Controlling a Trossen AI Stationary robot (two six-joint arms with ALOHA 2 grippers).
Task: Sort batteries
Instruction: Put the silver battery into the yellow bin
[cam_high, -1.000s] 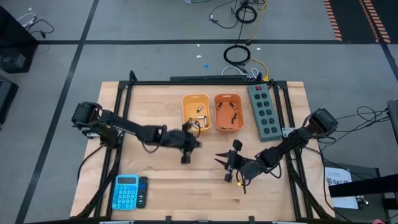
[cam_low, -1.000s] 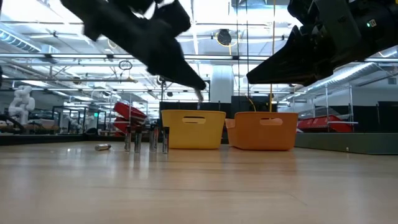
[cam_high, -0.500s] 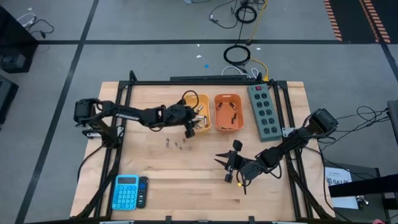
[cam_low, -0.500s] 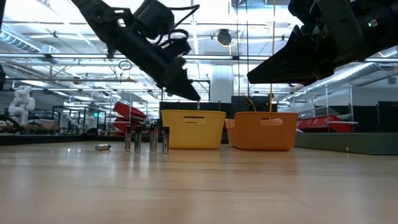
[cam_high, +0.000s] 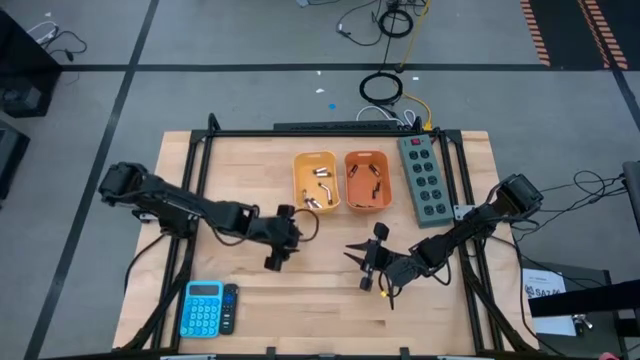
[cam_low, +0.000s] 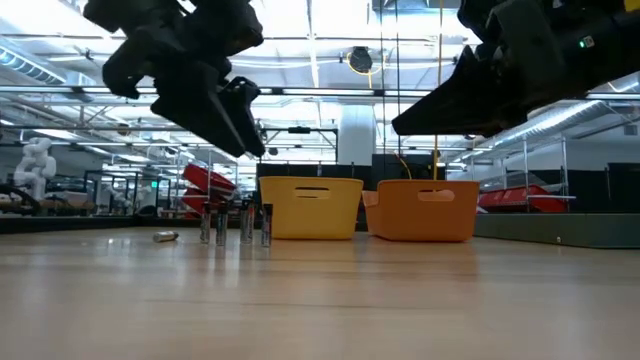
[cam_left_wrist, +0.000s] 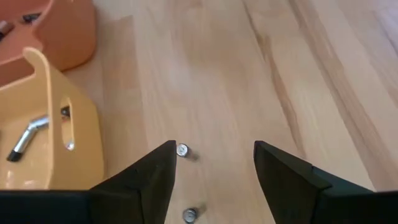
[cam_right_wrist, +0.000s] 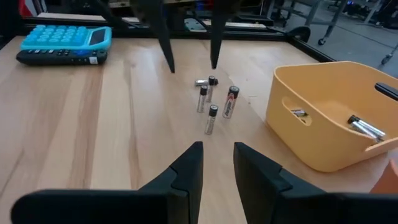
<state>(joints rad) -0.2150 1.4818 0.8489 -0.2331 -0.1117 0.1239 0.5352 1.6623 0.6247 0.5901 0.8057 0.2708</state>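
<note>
1. Leftmost, a blue plastic calculator (cam_high: 203, 307) lies at the wooden table's (cam_high: 300, 310) near edge.
2. Next, the left gripper (cam_high: 272, 262) hovers, fingers spread wide and empty, above small silvery cylindrical batteries (cam_right_wrist: 213, 102); four stand upright, one lies flat.
3. More batteries lie in the yellow plastic bin (cam_high: 297, 170) and orange bin (cam_high: 386, 190).
4. Rightward, the right gripper (cam_high: 358, 261) hangs slightly parted, empty.

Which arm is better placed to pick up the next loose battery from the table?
Left, probably. The left end effector hangs open right above the standing batteries beside the yellow bin; its wrist view looks down on them. The right end effector waits farther off.
</note>
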